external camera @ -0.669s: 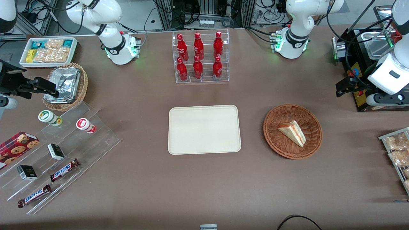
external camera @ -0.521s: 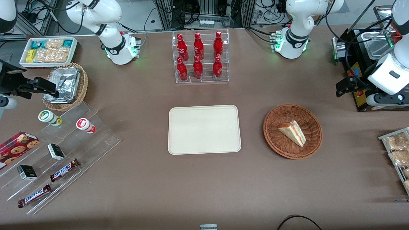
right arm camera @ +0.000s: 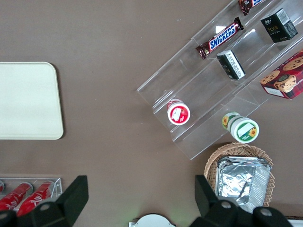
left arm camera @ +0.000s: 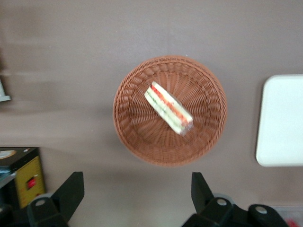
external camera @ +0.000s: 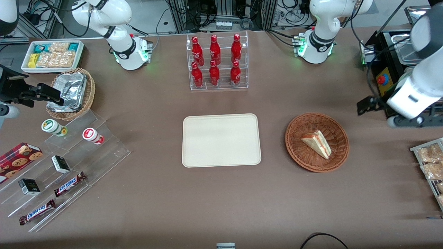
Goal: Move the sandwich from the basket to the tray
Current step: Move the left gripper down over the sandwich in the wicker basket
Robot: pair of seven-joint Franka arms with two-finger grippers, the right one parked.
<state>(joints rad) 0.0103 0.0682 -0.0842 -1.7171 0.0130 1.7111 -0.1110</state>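
The sandwich, a pale wedge with a pink and green cut edge, lies in the round reddish-brown basket. The cream tray sits bare beside the basket, toward the parked arm's end. My left gripper hangs high above the table, a little off the basket's rim toward the working arm's end and farther from the front camera. In the left wrist view the gripper is open with only bare table between its fingers. The sandwich, the basket and the tray's edge show there too.
An acrylic rack of red bottles stands farther back than the tray. A black and yellow box with a red button sits under the working arm. A rack of snack packs lies at the table's edge there.
The working arm has come down a little, carrying the gripper with it. The red button on the box has come into fuller sight. Sandwich, basket and tray have not moved.
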